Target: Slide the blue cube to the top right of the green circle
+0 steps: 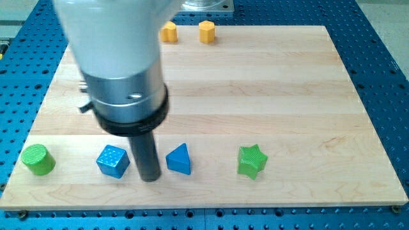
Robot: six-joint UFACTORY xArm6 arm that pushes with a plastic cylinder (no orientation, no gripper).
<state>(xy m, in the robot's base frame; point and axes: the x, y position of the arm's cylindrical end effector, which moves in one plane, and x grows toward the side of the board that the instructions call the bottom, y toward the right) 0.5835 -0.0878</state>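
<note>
Blue cube (113, 161) being seen at board's (268, 89) 7 o'clock, green circle (38, 159) at its 9 o'clock, well apart. My tip (149, 178) being held just at cube's 3 o'clock; no contact. Blue triangle (179, 159) right of tip. Two yellow blocks (168, 31) (206, 30) at 12 o'clock, left one being partly hidden by arm. One green star (251, 161). No pincer fitted; rod only.

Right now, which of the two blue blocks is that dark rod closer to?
The blue triangular block. My tip stands just off its left side, while the blue cube sits a little farther off toward the view's left.
</note>
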